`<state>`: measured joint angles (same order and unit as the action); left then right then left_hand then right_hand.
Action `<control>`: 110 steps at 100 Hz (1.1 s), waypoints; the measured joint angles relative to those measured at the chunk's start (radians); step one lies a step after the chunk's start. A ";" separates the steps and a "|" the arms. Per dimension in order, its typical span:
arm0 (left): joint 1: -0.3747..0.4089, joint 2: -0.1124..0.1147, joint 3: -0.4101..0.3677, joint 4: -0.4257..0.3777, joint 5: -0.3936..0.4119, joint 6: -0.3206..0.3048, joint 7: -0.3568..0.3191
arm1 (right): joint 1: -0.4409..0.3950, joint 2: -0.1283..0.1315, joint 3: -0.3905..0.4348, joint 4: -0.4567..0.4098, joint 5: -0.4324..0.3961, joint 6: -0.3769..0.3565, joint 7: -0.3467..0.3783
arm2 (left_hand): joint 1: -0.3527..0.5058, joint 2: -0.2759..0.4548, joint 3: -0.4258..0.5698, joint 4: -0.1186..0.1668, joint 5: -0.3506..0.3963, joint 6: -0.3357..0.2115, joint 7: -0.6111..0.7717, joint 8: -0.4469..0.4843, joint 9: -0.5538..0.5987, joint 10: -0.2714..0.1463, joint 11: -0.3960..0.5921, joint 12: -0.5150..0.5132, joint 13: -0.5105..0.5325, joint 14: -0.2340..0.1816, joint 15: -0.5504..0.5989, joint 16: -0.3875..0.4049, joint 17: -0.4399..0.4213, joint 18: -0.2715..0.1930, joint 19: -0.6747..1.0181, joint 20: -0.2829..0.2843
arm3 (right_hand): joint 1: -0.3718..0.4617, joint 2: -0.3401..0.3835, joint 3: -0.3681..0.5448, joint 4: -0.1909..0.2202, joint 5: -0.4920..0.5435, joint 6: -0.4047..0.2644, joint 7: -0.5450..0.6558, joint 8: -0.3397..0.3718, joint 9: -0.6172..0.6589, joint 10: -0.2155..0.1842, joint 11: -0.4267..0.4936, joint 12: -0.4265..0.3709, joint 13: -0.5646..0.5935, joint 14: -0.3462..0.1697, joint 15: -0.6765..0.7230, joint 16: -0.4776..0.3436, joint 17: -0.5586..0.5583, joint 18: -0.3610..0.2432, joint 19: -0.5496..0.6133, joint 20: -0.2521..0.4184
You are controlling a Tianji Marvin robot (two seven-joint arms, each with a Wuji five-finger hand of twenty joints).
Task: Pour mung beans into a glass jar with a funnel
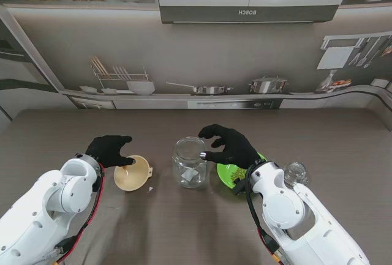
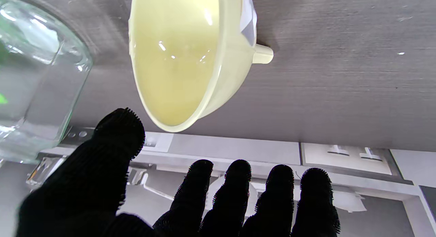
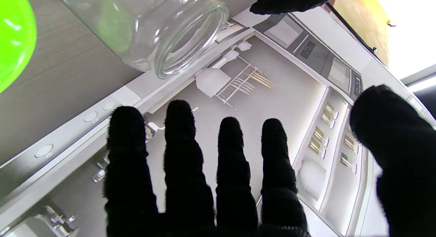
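Glass jar (image 1: 189, 162) is stood upright mid-table, lid off. Cream funnel (image 1: 133, 172) is laid on its side to its left, green bowl (image 1: 233, 172) just right. Left hand (image 1: 109, 150) is held over funnel's rim, fingers apart, nothing gripped. Right hand (image 1: 229, 145) is spread open beside jar, untouching.

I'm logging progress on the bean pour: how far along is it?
Barely begun. The jar stands open with no beans visible inside. The funnel lies on the table; the left hand reaches over it, the right hand is open beside the jar. Seating the funnel and pouring remain.
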<state>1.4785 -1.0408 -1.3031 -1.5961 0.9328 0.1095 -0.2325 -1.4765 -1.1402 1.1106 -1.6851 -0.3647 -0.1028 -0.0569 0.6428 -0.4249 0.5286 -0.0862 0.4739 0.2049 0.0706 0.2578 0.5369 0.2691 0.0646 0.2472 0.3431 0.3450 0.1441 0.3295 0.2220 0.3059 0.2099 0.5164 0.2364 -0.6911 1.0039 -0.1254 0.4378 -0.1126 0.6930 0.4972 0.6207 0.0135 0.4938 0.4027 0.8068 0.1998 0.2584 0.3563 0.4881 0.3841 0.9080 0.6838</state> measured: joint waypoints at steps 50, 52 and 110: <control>-0.069 0.004 0.093 0.120 0.021 0.064 0.007 | -0.003 0.000 0.001 -0.003 0.013 0.003 0.006 | -0.010 -0.053 0.134 0.000 0.015 0.085 0.002 -0.002 0.059 0.016 0.036 0.047 0.128 0.004 0.133 0.064 0.101 -0.005 0.127 0.029 | 0.000 0.000 0.000 0.000 0.000 0.011 0.000 0.000 0.000 0.001 0.000 0.008 0.000 0.000 0.000 0.000 0.000 0.000 0.000 0.000; -0.071 0.004 0.097 0.126 0.021 0.066 0.009 | -0.003 0.000 0.001 -0.003 0.014 0.003 0.007 | -0.010 -0.053 0.143 0.000 0.016 0.089 0.008 -0.002 0.074 0.021 0.037 0.043 0.129 0.004 0.137 0.069 0.100 -0.006 0.160 0.036 | 0.000 0.000 0.000 0.000 0.000 0.011 0.000 0.000 0.000 0.001 0.000 0.008 0.000 0.000 0.000 0.000 -0.001 0.000 0.000 0.000; -0.134 -0.016 0.180 0.276 -0.053 0.097 0.203 | -0.003 -0.001 -0.003 -0.002 0.021 0.007 0.007 | 0.306 -0.111 0.282 -0.037 0.439 0.028 0.510 0.250 0.571 -0.004 0.262 0.620 0.596 -0.042 0.673 0.384 0.283 -0.012 1.121 0.142 | 0.000 0.012 0.000 0.000 0.001 0.017 0.000 0.000 0.000 0.003 0.000 0.008 0.000 0.000 0.000 0.000 -0.002 0.000 0.000 0.000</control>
<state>1.3448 -1.0567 -1.1232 -1.3197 0.8795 0.2062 -0.0290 -1.4791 -1.1415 1.1076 -1.6871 -0.3435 -0.0953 -0.0503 0.9490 -0.5356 0.8110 -0.1235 0.9131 0.2325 0.5806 0.5073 1.1076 0.2646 0.3269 0.8676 0.9393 0.3026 0.8168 0.7131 0.5048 0.2943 1.3307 0.6581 0.2364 -0.6793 1.0039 -0.1254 0.4383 -0.0953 0.6931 0.4973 0.6208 0.0167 0.4938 0.4108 0.8068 0.1998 0.2586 0.3563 0.4866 0.3841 0.9079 0.6837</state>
